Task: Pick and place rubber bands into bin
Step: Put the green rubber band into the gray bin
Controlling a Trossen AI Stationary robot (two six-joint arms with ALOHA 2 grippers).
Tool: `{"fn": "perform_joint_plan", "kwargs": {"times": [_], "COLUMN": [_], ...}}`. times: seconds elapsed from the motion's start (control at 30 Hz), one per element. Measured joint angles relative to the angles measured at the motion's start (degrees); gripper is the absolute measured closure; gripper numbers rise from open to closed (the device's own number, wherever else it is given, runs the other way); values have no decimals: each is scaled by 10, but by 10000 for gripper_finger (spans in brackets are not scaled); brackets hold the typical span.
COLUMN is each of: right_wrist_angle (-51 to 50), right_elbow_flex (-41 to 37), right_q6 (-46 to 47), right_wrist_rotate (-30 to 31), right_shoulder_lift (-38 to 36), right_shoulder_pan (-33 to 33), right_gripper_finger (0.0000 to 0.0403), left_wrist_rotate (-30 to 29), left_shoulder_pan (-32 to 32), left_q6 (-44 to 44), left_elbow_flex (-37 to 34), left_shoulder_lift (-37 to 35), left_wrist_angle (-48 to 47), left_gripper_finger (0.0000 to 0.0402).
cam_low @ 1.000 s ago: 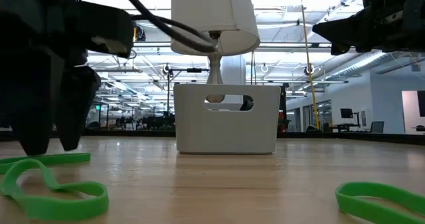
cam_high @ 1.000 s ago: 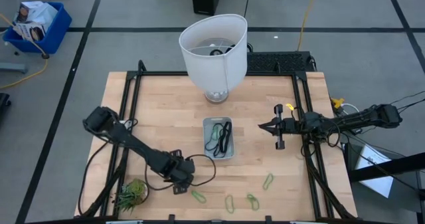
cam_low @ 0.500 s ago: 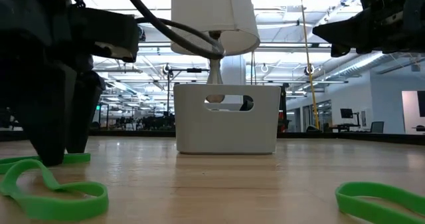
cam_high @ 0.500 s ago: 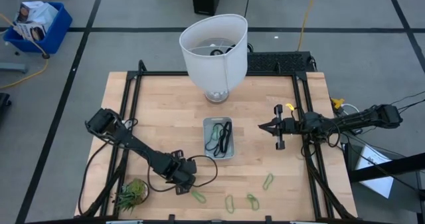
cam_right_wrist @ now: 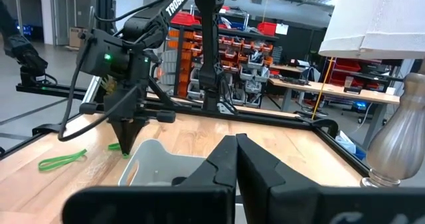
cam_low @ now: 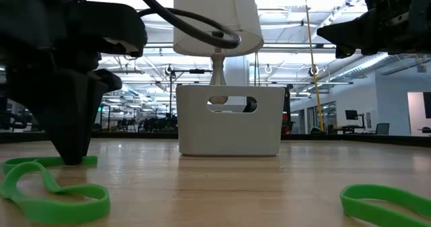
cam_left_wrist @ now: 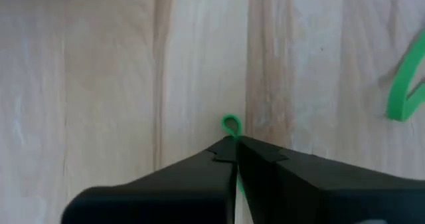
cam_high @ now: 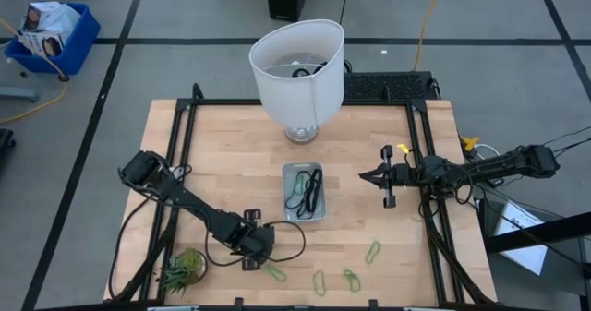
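Left gripper [cam_high: 266,261]: low over the near-left part of the table, tips down on the wood; in the left wrist view its fingers [cam_left_wrist: 219,159] are pressed together on 1 end of a light-green rubber band [cam_left_wrist: 230,125], whose small loop pokes out past the tips.
Same grip from table height: the dark gripper [cam_low: 73,156] stands on the near-left wood with the green band [cam_low: 40,163] lying flat under and beside it.
Right gripper [cam_high: 367,175]: held above the right side of the table, just right of the bin, level and pointing left; its fingers [cam_right_wrist: 229,159] are closed together with nothing between them.
Bin [cam_high: 289,213]: at the table's middle, near side of the white lampshade [cam_high: 297,64]; it holds 1 green band and dark bands [cam_high: 313,193].
Loose green bands: 4 more lie along the near edge, right of the left gripper, at [cam_high: 319,282], [cam_high: 352,280] and [cam_high: 372,251].
Plant [cam_high: 182,269]: spiky and green, at the near-left corner, left of the left gripper.
Table [cam_high: 222,145]: light wood in a black frame.
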Motion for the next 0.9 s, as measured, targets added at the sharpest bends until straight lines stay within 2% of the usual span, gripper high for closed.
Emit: {"fn": "perform_joint_plan", "kwargs": {"times": [0.17,0.27,0.43,0.53,0.73,0.9], "right_wrist_angle": [-3,-2,-6,-5,-8,-11], "right_elbow_flex": [0,0,0,0,0,0], "right_q6": [0,0,0,0,0,0], "right_wrist_rotate": [0,0,0,1,2,2], "right_shoulder_lift": [0,0,1,2,5,5], "right_shoulder_pan": [0,0,0,0,0,0], "right_gripper_finger": [403,403,403,403,403,403], "left_wrist_rotate": [-16,-66,-193,-247,-311,-317], "left_shoulder_pan": [-5,-13,-36,-51,-47,-38], "left_q6": [35,55,82,113,91,74], "left_elbow_flex": [-4,-5,-4,-17,-126,-264], "left_shoulder_lift": [-40,-102,-213,-279,-405,-488], "left_wrist_angle": [-17,-50,-95,-80,-47,83], "left_gripper_finger": [396,398,398,398,399,400]}}
